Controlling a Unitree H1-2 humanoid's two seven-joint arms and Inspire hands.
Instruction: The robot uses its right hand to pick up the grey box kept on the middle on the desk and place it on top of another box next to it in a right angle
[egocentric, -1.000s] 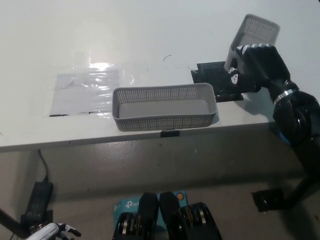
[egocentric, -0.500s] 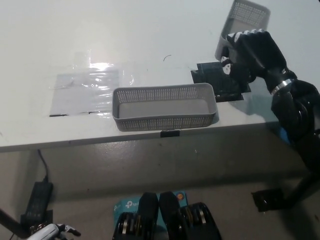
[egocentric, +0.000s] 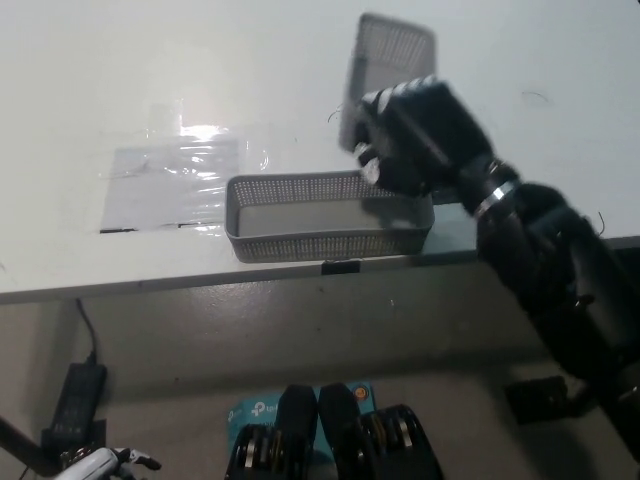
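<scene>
While the black right hand (egocentric: 420, 140) has its fingers wrapped round the near end of a grey perforated plastic box (egocentric: 385, 75), that box is up off the white desk (egocentric: 120, 70) and hanging in the air, tipped so its far end points away from the robot. So it's clearly the carry step: picked up, not placed yet.

Where it sits right now: just behind and a bit above the second long grey mesh box (egocentric: 328, 214), which lies flat along the front edge of the desk with its open side up. The hand itself overlaps the right-hand part of that lower box's back rim in the head view, though I can't tell if anything is actually touching.

Next move, as I read it, is to level the carried box out and bring it down across the lower one, so the two cross at a right angle. The tricky bit looks like resting it on those thin rims without it sliding inside or nudging the lower box off the edge.

The white left hand (egocentric: 100, 463) is way down at the bottom left, below desk level, doing nothing; can't tell how its fingers are.
</scene>
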